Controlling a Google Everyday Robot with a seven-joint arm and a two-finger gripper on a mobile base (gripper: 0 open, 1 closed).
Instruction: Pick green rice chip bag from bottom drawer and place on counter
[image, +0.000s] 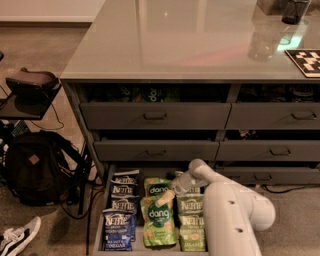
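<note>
The white robot arm (231, 216) is reached down into the open, shallow dark grey bottom drawer (99, 221). Its pincer (166, 198) is seen at the top edge of the glossy bright-green "dang" rice chip bag (159, 226), which lies in the drawer's middle row between blue "Kettle" bags (119, 229) and olive-green "Kettle" bags (191, 225). Whether the pincer is spread or pinching cannot be told. The glossy grey table (190, 40) is seen above.

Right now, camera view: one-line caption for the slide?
Gripper at the top of a green rice chip bag in the open bottom drawer, with the glossy counter above.
</note>
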